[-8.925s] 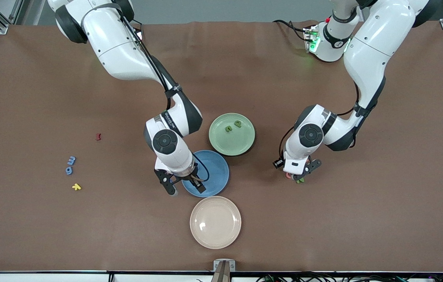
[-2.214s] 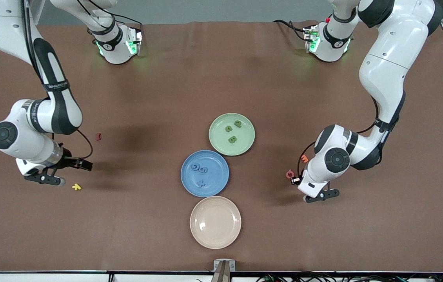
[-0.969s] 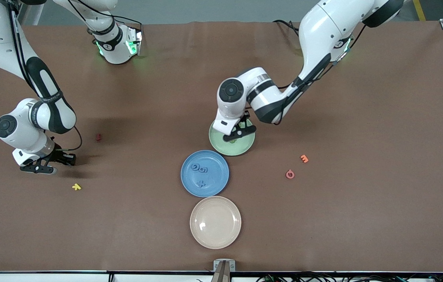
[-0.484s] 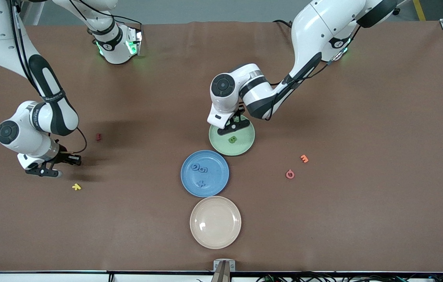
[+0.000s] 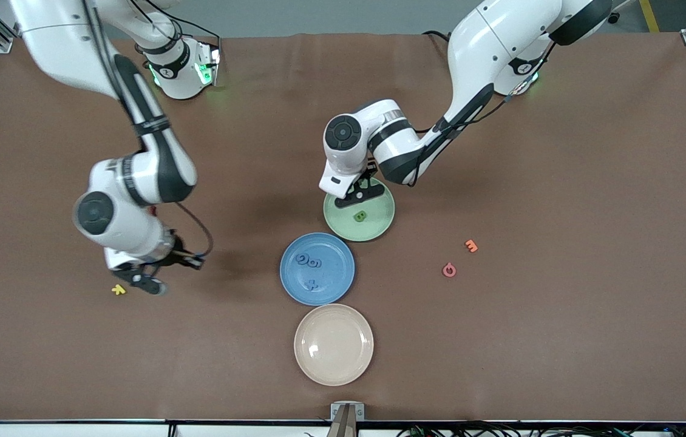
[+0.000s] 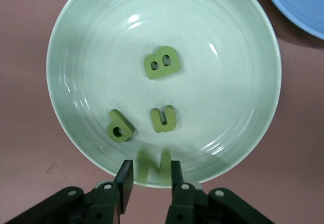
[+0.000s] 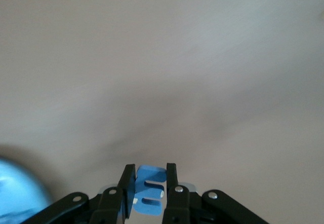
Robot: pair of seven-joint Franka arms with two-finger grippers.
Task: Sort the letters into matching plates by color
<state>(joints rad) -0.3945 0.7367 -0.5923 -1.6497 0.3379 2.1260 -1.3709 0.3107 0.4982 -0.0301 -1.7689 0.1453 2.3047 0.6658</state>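
Note:
The pale green plate holds green letters B, u and d. My left gripper hangs over that plate's rim, open by a narrow gap. A blurred green letter N sits loose between its tips. The blue plate holds three blue letters. My right gripper is over bare table between the yellow letter and the blue plate, shut on a blue letter.
A cream plate lies nearer the front camera than the blue plate. An orange letter and a pink letter lie toward the left arm's end of the table. The blue plate's edge shows beside the green one.
My right arm has swung from its end of the table toward the blue plate, carrying the blue letter. My left gripper has moved over the green plate's rim and its fingers have parted slightly.

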